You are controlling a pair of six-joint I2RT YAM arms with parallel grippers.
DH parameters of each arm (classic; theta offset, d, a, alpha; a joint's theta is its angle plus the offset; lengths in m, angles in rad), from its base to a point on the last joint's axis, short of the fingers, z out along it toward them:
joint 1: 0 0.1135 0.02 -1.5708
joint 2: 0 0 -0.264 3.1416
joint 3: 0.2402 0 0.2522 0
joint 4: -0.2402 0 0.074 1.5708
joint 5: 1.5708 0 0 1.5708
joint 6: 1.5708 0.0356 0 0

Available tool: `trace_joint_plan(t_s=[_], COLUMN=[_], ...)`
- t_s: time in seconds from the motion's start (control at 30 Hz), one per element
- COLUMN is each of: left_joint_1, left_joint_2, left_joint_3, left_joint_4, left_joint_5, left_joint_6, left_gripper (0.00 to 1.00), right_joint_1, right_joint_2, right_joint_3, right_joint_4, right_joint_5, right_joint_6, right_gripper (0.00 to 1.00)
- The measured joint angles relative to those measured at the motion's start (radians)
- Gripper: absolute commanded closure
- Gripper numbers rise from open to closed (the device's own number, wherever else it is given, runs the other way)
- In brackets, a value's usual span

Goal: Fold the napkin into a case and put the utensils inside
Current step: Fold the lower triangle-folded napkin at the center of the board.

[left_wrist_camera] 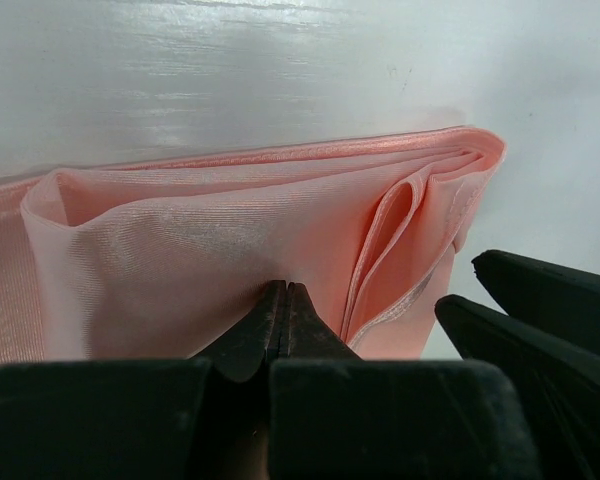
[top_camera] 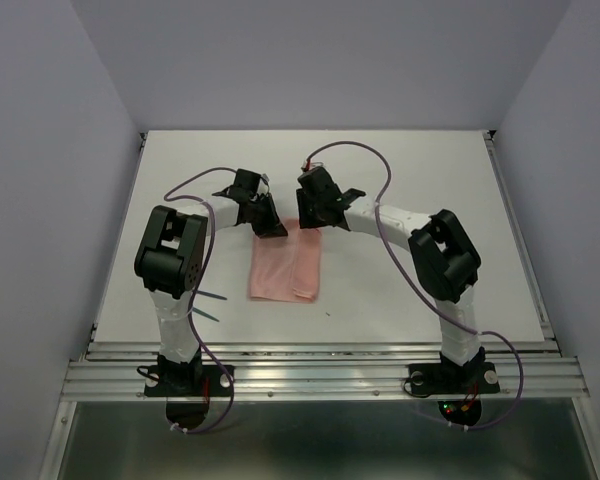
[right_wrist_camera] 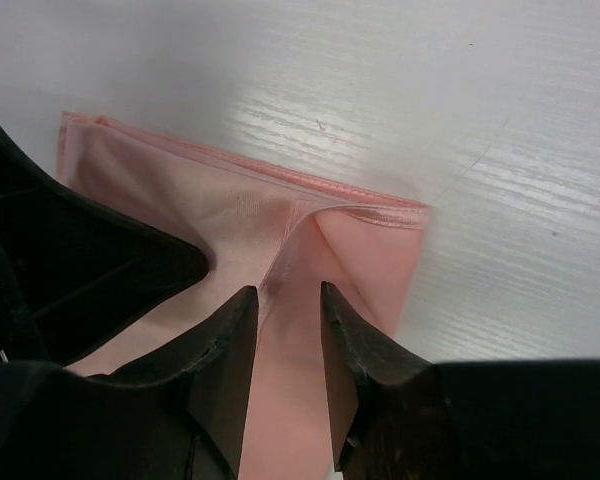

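We begin at the left of the top view. Two thin teal-green plastic utensils (top_camera: pixel 213 297) lie on the flat white table (top_camera: pixel 410 200), just beside the left arm's upright link and apart from the cloth.

Next, we locate the left gripper (top_camera: pixel 272 226) at the far left corner of the thin salmon-pink cloth napkin (top_camera: pixel 288 268). In the left wrist view, the left gripper (left_wrist_camera: pixel 285 300) has its jaws pressed together, and a pinch of the napkin (left_wrist_camera: pixel 180 230) is clamped at the tips. The cloth here shows several stacked layers with folded edges at its right end.

The napkin lies near the middle of the table as a folded, layered rectangle, its long side running away from the arm bases.

Finally, the right gripper (top_camera: pixel 313 215) sits at the far right corner of the cloth. In the right wrist view, the right gripper (right_wrist_camera: pixel 290 295) has its jaws narrowly parted. A raised crease of the napkin (right_wrist_camera: pixel 360 270) runs into the gap; we see no clamping on it.
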Motion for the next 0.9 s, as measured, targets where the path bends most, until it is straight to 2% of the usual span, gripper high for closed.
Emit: trace_joint_plan(t_s=[0.07, 0.13, 0.23, 0.47, 0.67, 0.83, 0.9], left_joint_1=[0.000, 0.000, 0.000, 0.000, 0.000, 0.000, 0.000], left_joint_2=[0.000, 0.000, 0.000, 0.000, 0.002, 0.003, 0.004], left_joint_3=[0.000, 0.000, 0.000, 0.000, 0.000, 0.000, 0.000], left_joint_4=[0.000, 0.000, 0.000, 0.001, 0.002, 0.005, 0.007], left_joint_5=[0.000, 0.000, 0.000, 0.000, 0.001, 0.002, 0.004], left_joint_6=[-0.002, -0.003, -0.003, -0.005, -0.008, -0.011, -0.012], left_gripper=[1.00, 1.00, 1.00, 1.00, 1.00, 1.00, 1.00], right_joint_1=[0.010, 0.012, 0.018, 0.041, 0.052, 0.051, 0.051], right_joint_2=[0.000, 0.000, 0.008, 0.065, 0.127, 0.179, 0.185], right_joint_3=[0.008, 0.018, 0.053, 0.153, 0.190, 0.224, 0.225], right_joint_4=[-0.010, -0.028, -0.058, -0.092, -0.121, -0.145, -0.156], right_joint_5=[0.014, 0.030, 0.059, 0.136, 0.158, 0.177, 0.187], right_joint_6=[0.000, -0.001, -0.009, -0.045, -0.075, -0.092, -0.097], right_gripper=[0.62, 0.54, 0.48, 0.48, 0.52, 0.67, 0.69])
